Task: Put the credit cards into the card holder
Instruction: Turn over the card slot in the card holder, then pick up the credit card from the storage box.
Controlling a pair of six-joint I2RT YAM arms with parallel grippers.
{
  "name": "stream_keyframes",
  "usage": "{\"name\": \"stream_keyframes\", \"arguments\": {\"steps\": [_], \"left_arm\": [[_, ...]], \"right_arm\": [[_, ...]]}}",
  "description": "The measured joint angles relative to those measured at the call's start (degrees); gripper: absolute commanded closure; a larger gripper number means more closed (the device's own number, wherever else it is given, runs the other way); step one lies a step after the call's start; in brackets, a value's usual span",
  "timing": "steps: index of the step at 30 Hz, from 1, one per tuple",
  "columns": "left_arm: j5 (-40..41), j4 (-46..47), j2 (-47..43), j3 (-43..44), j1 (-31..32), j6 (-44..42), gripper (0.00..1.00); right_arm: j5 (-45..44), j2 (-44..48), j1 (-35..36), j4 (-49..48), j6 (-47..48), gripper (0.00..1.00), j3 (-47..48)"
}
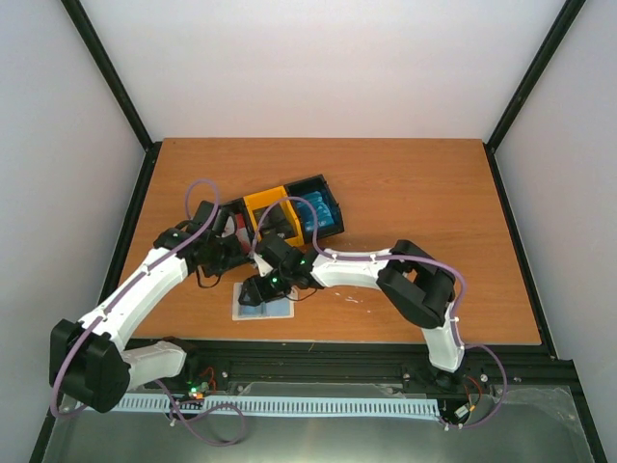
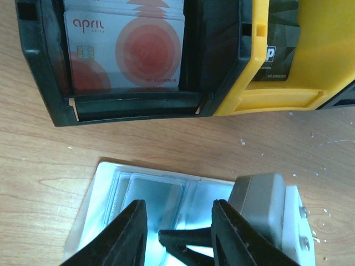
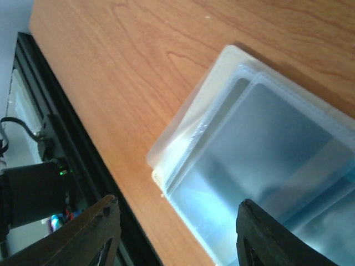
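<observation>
The card holder (image 1: 276, 310) lies open on the table, pale blue inside with clear pockets (image 2: 150, 194), and no card shows in them. Red-and-white credit cards (image 2: 125, 50) sit in the tray's black compartment, with black cards (image 2: 280, 50) in the yellow one. My left gripper (image 2: 177, 205) hangs partly open well above the holder with nothing between its fingers. My right gripper (image 3: 177, 202) stands partly open over the holder's near corner (image 3: 266, 144), also holding nothing. In the left wrist view its black fingertips (image 2: 188, 241) show between my left fingers.
The black-and-yellow tray (image 1: 262, 204) stands just behind the holder, its far compartment holding blue cards (image 1: 323, 214). Part of my right gripper shows beside my left gripper's right finger. The table's black front rail (image 3: 83, 144) runs close to the holder.
</observation>
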State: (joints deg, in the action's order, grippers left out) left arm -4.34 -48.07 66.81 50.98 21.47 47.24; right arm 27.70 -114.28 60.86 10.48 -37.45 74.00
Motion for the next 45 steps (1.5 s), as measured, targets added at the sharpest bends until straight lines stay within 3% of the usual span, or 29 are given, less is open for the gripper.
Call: {"name": "stream_keyframes", "arguments": {"steps": [8, 13, 18, 23, 35, 45], "left_arm": [[-1.2, 0.1, -1.2, -0.7, -0.5, -0.6, 0.48], [-1.4, 0.6, -2.3, -0.7, -1.0, -2.8, 0.35], [-0.9, 1.0, -1.5, -0.1, -3.8, -5.7, 0.32], [-2.3, 3.7, 0.9, 0.9, -7.5, -9.6, 0.28], [-10.3, 10.8, 5.2, 1.3, -8.2, -18.9, 0.18], [-12.9, 11.3, 7.1, 4.2, -8.2, -30.9, 0.19]], "right_arm": [[-5.7, 0.3, -0.1, 1.8, -0.6, 0.44, -0.3], [-13.8, 11.3, -1.2, 3.4, -1.7, 0.43, -5.6], [-20.5, 21.6, -4.3, 4.1, -3.4, 0.43, -10.3], [-25.6, 25.4, -6.2, 7.2, -5.8, 0.42, -15.0], [-28.3, 23.6, -10.4, 14.7, -8.7, 0.43, -17.6], [-28.7, 9.9, -14.1, 20.7, -6.8, 0.46, -4.5]]}}
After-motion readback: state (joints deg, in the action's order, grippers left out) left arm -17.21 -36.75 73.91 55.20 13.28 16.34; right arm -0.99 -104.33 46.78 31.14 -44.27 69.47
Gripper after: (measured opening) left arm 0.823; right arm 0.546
